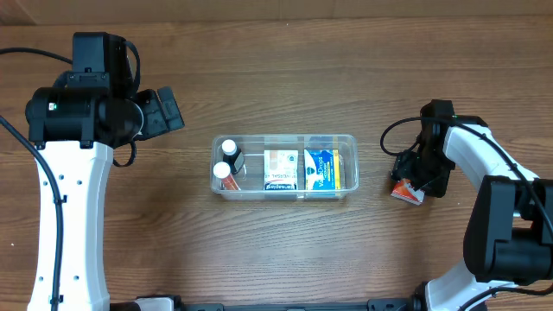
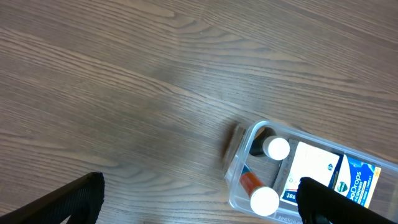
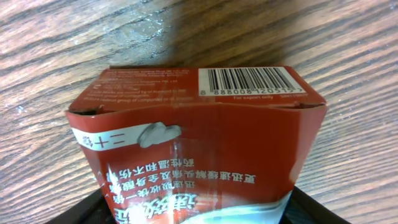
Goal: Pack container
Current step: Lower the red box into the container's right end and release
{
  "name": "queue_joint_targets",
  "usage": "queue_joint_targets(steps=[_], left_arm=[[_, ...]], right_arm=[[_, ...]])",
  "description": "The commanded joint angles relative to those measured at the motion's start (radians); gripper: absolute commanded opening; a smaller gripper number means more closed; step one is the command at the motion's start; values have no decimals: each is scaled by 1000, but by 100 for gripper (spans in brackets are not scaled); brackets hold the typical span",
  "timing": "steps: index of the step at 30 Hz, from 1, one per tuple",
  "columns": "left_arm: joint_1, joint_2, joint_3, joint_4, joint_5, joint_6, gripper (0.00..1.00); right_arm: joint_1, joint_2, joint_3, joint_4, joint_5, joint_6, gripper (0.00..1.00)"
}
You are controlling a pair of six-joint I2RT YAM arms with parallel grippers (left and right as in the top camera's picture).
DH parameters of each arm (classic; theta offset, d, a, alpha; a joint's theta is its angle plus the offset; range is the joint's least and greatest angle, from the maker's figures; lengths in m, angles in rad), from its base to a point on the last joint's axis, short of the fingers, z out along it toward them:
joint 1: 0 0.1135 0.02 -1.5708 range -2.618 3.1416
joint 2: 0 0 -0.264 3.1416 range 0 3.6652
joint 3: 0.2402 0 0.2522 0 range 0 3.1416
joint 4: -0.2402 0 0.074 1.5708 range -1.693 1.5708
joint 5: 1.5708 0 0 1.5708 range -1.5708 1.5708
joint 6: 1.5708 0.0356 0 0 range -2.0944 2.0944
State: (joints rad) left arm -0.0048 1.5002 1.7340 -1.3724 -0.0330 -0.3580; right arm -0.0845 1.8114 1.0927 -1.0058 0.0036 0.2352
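The clear plastic container (image 1: 285,138) lies at the table's middle, holding two white-capped bottles (image 1: 227,149), a white box (image 1: 281,169) and a blue-and-white box (image 1: 320,169). It also shows in the left wrist view (image 2: 245,140). My right gripper (image 1: 413,180) sits to the container's right, shut on a red box (image 1: 404,192) with Chinese print and a barcode, which fills the right wrist view (image 3: 199,134). My left gripper (image 2: 199,202) is open and empty, raised to the left of the container.
The wooden table (image 1: 285,250) stretches around the container. The left arm's white body (image 1: 69,216) stands along the left side, the right arm (image 1: 510,225) along the right edge.
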Motion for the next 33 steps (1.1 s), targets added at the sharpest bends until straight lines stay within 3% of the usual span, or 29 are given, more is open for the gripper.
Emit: queue_joint_targets(steps=[1, 10, 17, 23, 33], left_arm=[[5, 5, -5, 0, 7, 22, 100], [5, 5, -5, 0, 7, 22, 100], [5, 5, -5, 1, 7, 22, 100], [5, 5, -5, 0, 7, 22, 100], [5, 5, -5, 0, 3, 22, 100]], right_arm=[[-3, -3, 26, -13, -6, 0, 63], [39, -208, 380, -247, -91, 3, 61], [324, -389, 478, -216, -111, 3, 61], [547, -282, 478, -212, -110, 4, 61], [574, 0, 477, -248, -111, 54, 56]])
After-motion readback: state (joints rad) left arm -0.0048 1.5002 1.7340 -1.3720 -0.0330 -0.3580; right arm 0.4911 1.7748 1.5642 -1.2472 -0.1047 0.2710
